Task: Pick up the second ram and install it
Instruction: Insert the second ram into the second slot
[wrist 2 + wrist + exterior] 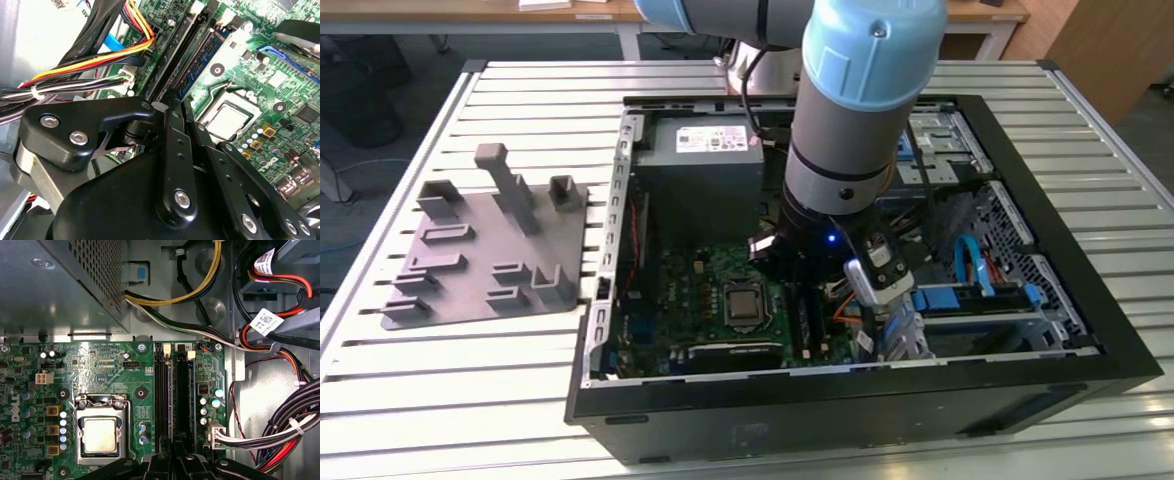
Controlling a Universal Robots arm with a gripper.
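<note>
Second wrist view: thin bluish ram [202, 62] seated in black slot.

Landmark: the memory slots [172, 397] on the motherboard [100, 370].
Toward the processor socket [100, 432]: low, flat board parts, open room above.
Away from the socket: cable bundle [280, 432] crowds close beside the slots.
At the slots' far end: power supply box [55, 285] and yellow wires [200, 287] rise.
Outside the case [1067, 385]: slatted bench [454, 400], grey tray [487, 250] with upright posts.
</note>
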